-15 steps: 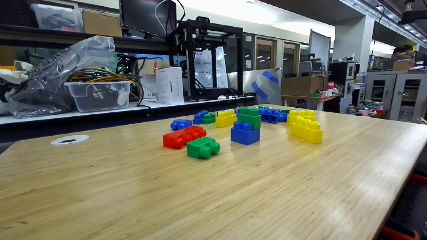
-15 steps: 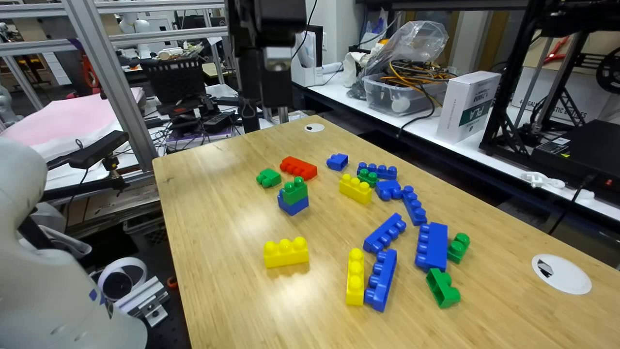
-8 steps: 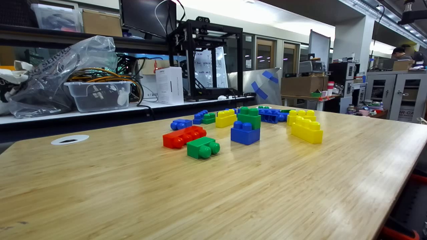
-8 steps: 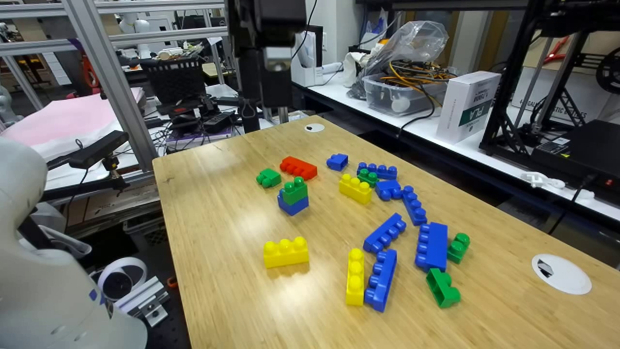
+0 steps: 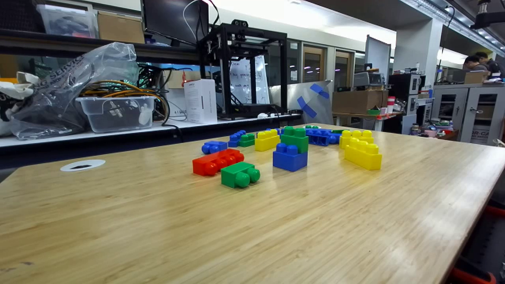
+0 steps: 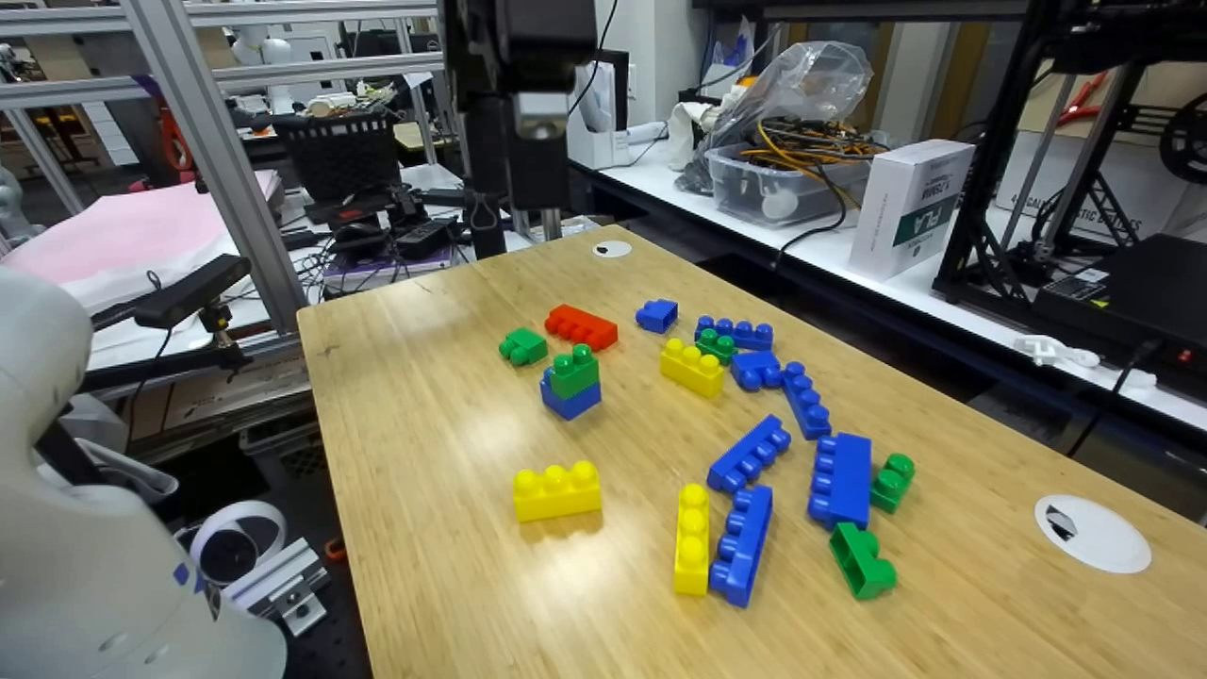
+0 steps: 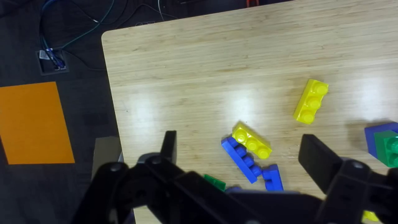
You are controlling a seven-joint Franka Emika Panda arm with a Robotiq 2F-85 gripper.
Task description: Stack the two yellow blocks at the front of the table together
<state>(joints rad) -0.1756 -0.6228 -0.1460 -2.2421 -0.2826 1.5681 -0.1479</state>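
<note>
One yellow block stands alone, studs up, near the edge on the robot's side of the table; it also shows in an exterior view and the wrist view. The second yellow block stands studs up close beside a blue brick; it is partly covered in an exterior view and shows in the wrist view. My gripper is wide open and empty, well above the table. The second block appears between its fingers in the wrist view. Part of the gripper shows at the top of an exterior view.
The blue brick lies on its side against the second yellow block. A blue-green stack stands farther along. Another yellow brick, a red brick and several blue and green bricks are scattered around. A shelf runs behind.
</note>
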